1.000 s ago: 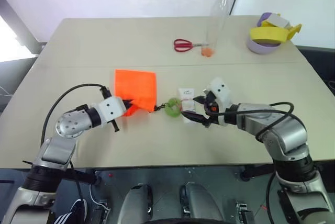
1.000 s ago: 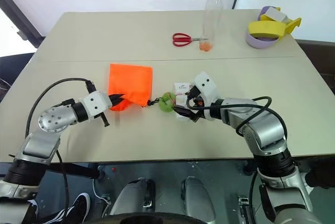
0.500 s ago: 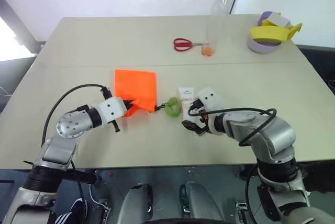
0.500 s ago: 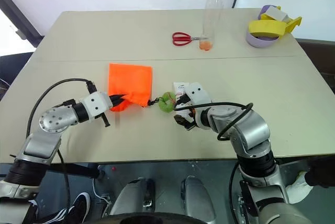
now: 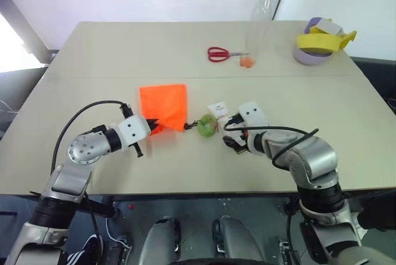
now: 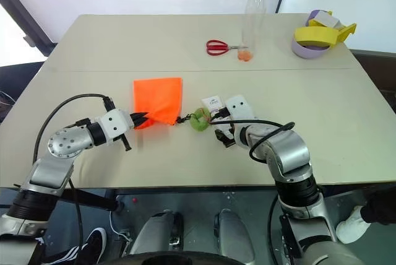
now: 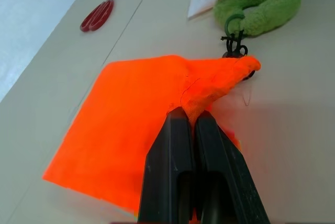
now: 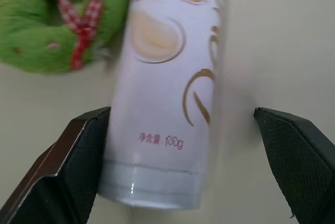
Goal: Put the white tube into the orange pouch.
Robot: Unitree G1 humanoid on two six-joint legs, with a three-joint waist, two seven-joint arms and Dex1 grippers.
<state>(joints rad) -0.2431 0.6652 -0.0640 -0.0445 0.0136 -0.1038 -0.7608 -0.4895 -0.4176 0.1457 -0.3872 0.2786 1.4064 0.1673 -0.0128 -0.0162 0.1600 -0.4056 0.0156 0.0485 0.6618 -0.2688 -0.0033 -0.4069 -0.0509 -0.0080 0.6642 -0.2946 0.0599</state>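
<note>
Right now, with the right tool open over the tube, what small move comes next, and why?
Probably close the right tool on the white tube. Its fingers stand open on either side of the tube's cap end, which lies flat on the table beside the green ring. The left tool is shut on the orange pouch, pinching one corner.

Bright, even light across the table (image 5: 185, 48), with only soft shadows on it. Strong white glare blows out the far left edge. Up close, the white tube (image 8: 167, 88) looks smeared and soft, print slightly blurred.
</note>
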